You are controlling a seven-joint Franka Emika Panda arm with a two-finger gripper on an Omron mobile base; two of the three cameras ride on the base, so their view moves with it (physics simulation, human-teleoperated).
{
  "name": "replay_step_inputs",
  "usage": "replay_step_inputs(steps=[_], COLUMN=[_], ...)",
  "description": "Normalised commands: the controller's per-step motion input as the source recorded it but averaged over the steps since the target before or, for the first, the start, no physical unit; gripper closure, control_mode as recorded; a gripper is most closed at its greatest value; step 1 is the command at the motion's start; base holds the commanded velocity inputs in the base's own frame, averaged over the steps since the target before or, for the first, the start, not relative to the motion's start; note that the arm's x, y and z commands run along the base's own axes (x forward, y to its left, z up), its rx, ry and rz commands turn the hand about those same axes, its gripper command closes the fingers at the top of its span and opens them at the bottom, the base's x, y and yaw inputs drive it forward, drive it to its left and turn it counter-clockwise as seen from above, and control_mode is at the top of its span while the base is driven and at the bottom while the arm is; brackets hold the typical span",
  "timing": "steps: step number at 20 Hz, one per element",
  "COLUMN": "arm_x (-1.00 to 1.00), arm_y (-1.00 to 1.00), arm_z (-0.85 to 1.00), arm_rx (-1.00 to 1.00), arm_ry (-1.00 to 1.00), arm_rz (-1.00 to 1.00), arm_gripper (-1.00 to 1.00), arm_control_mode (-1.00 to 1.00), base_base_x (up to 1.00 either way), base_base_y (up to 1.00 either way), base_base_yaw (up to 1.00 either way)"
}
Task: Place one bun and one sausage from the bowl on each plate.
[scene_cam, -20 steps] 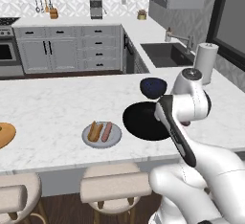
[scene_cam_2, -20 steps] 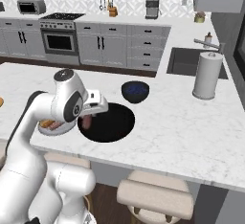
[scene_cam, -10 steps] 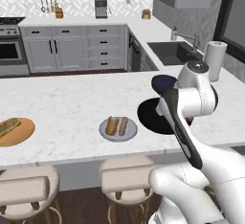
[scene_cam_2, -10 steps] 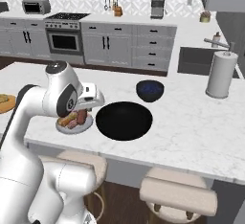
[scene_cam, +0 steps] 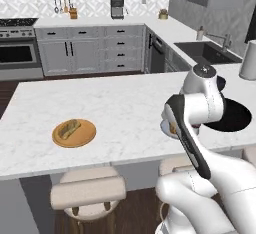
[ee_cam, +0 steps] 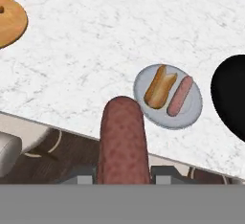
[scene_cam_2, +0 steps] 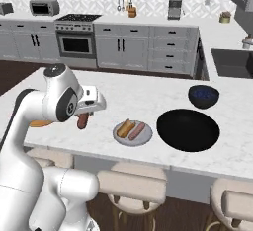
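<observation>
Two plates sit on the worktop (scene_cam_2: 148, 94). The grey plate (scene_cam_2: 132, 133) carries one bun (scene_cam_2: 125, 128) and one sausage (scene_cam_2: 137, 130), lying side by side. The wood plate (scene_cam: 74, 133) sits well apart from it along the worktop and carries one bun (scene_cam: 68, 128). In the right base view only a sliver of the wood plate shows behind the arm.

There is one black bowl (scene_cam_2: 188, 130), just beside the grey plate. One smaller dark blue bowl (scene_cam_2: 203, 96) stands behind it.

A second sausage (ee_cam: 122, 139) is clamped in the end effector (ee_cam: 122, 174), whose fingers are closed tight on its upper end. In the right base view this sausage hangs from the end effector (scene_cam_2: 83, 121) above the worktop's front edge, between the two plates.

Against the frames of half a second ago, the whole scene has slid sideways in both base views, so the base has driven. The wood plate now sits nearer the middle of the left base view, and the black bowl nearer its right edge. The plates and bowls keep their places on the worktop. The grip on the sausage is unchanged.
</observation>
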Motion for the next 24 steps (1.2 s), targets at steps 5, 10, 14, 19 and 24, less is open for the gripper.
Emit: replay_step_inputs(steps=[5,10,14,19,24], arm_x=[0.0,0.0,0.44,0.67,0.65], arm_y=[0.0,0.0,0.37,0.3,0.03], arm_z=[0.0,0.0,-0.02,-0.39,-0.49], arm_rx=[0.0,0.0,0.0,0.01,0.15], arm_ry=[0.0,0.0,0.0,0.02,0.04], arm_rz=[0.0,0.0,-0.15,-0.36,-0.4], arm_gripper=[1.0,1.0,1.0,1.0,1.0], arm_control_mode=[1.0,1.0,-1.0,-1.0,-1.0], base_base_x=[0.0,0.18,0.13,0.0,0.0], base_base_y=[1.0,1.0,0.23,0.0,0.0], base_base_yaw=[-0.18,-0.19,-0.05,0.0,0.0])
